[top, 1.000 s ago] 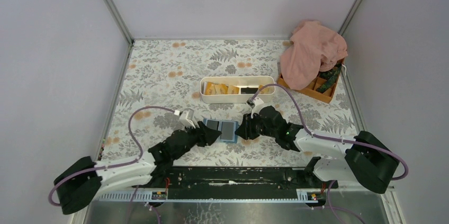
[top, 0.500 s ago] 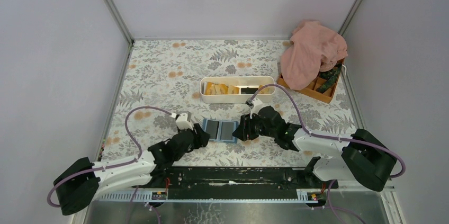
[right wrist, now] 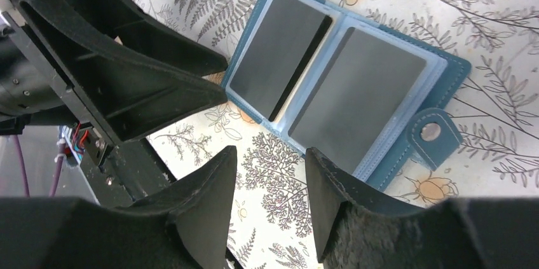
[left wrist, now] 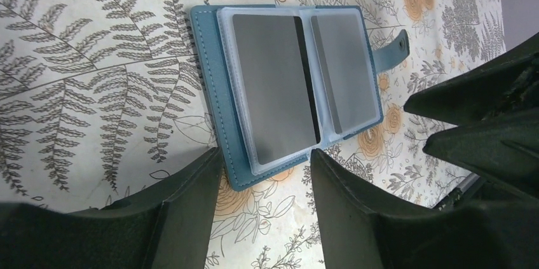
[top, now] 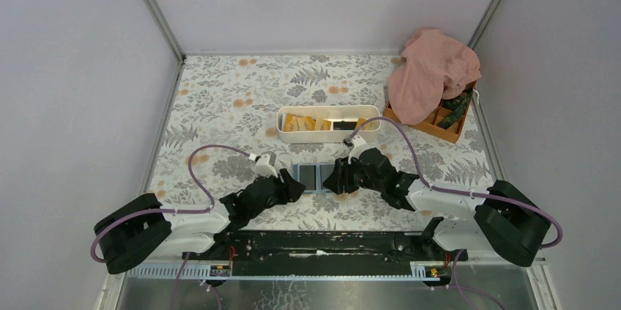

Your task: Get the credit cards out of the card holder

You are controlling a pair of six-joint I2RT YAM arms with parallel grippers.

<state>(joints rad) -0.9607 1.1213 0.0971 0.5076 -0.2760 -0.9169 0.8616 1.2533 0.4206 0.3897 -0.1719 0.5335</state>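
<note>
The blue card holder lies open on the floral table, between my two grippers. Its clear pockets show two dark grey cards. My left gripper is open and empty, its jaws straddling the holder's near corner without holding it. My right gripper is open and empty just beside the holder's right edge. In the right wrist view the holder shows both cards and its snap tab.
A white oblong tray behind the holder contains orange-yellow cards and a black one. An orange compartment box stands at the back right, half under a pink cloth. A black rail runs along the near edge.
My left gripper drew back from the holder, then moved right to its near-left corner. The holder has shifted slightly right and away. The right gripper has barely moved.
</note>
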